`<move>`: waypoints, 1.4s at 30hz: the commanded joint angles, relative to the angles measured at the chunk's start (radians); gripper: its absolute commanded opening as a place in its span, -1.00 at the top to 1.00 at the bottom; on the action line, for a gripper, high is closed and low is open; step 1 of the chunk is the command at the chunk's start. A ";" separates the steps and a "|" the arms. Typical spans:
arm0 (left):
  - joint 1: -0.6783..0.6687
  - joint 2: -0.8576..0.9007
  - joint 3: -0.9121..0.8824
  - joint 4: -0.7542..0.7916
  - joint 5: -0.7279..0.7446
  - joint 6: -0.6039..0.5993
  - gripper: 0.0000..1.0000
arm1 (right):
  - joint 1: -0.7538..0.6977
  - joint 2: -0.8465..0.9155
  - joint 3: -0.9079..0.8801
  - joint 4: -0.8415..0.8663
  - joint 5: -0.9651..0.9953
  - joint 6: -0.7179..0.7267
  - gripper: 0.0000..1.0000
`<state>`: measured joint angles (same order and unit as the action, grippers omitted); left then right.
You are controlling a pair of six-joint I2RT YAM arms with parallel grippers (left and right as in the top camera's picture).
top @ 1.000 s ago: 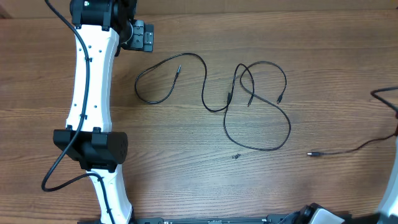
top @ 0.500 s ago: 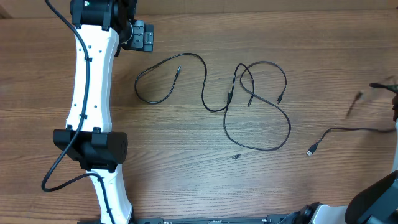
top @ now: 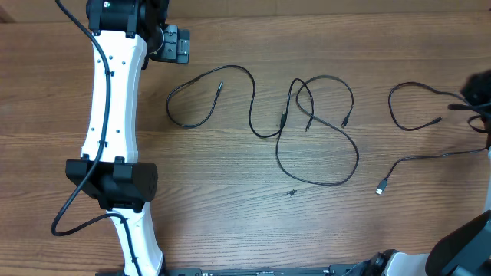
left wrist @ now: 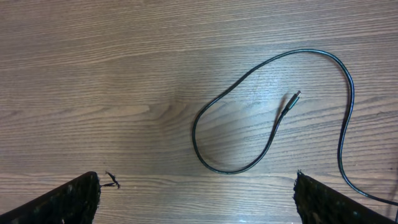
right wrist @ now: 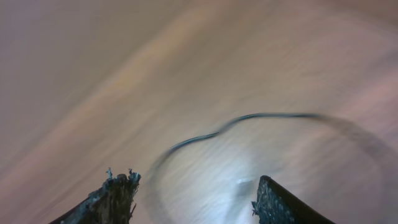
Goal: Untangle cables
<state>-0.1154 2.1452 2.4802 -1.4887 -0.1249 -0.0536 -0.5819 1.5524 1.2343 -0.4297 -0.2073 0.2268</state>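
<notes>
Wood-grain brown table (top: 230, 238) fills all three views. The cables (top: 314, 130), thin and black, lie on it across the middle and right of the overhead frame.

The left loop (top: 201, 98) sits left of centre with one plug end pointing into its own curve. It runs on to the right into the central tangle (top: 307, 100), where several strands cross one another above a wide lower bow. A tiny dark speck (top: 291, 192) lies on the bare wood just below that bow.

Well apart, at the right, there are two more strands. One is an upper curl (top: 399, 119). The other is a lower strand (top: 418, 159) ending in a small plug (top: 380, 187). Whether they are one cord cannot be told, as both run to the frame's right edge.

The white left arm (top: 115, 100) covers a tall strip at the left of the overhead frame, with a thick black arm cable (top: 67, 205) hanging beside it. The left gripper (top: 175, 44) sits at the upper left, just above the left loop and apart from it. In its wrist view its two fingers sit in the bottom corners, spread wide, with the loop on the wood between and beyond them.

The right gripper (top: 477, 96) is a dark blur at the right edge, beside the upper curl; contact cannot be told. Its wrist view is smeared, but the fingers (right wrist: 118, 190) stand apart with nothing between them, and a blurred strand curves above.
</notes>
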 commanded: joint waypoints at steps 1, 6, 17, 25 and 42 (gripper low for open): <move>0.004 -0.021 0.003 0.004 -0.013 -0.014 -0.99 | 0.053 -0.007 0.027 -0.007 -0.359 -0.027 -0.25; 0.004 -0.021 0.003 0.004 -0.013 -0.014 -0.99 | 0.226 -0.007 0.027 -0.056 -0.359 -0.072 -0.35; 0.003 -0.021 0.003 0.004 -0.013 -0.014 -0.99 | 0.636 -0.003 0.017 -0.256 -0.294 -0.004 -0.76; 0.003 -0.021 0.003 0.004 -0.013 -0.014 -0.99 | 0.805 -0.002 -0.119 -0.189 -0.199 0.122 -0.80; 0.003 -0.021 0.003 0.004 -0.013 -0.014 -0.99 | 0.958 0.206 -0.263 0.203 -0.134 0.196 -0.42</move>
<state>-0.1154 2.1452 2.4802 -1.4887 -0.1253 -0.0536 0.3676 1.7023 0.9821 -0.2535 -0.3603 0.4107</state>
